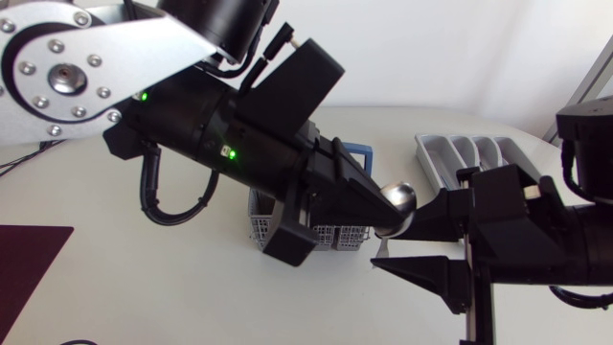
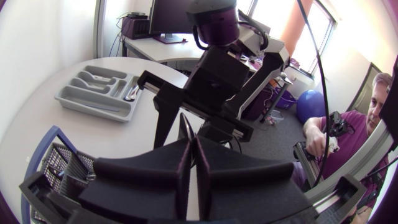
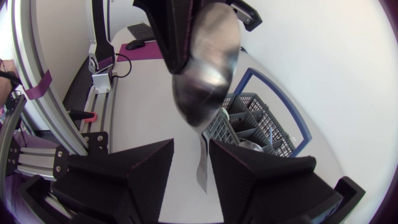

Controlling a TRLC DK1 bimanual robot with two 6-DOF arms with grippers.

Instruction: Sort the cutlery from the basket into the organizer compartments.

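My left gripper reaches in from the upper left and is shut on a metal spoon, held above the table with its bowl up. In the left wrist view its fingers are pressed together on the spoon's thin edge. The spoon's handle hangs between the fingers of my right gripper, which stand apart around it and do not clamp it from both sides. The grey basket with a blue handle stands under my left arm. At the back right lies the grey organizer.
More cutlery stands in the basket. Some pieces lie in one compartment of the organizer. A dark maroon mat lies at the table's front left.
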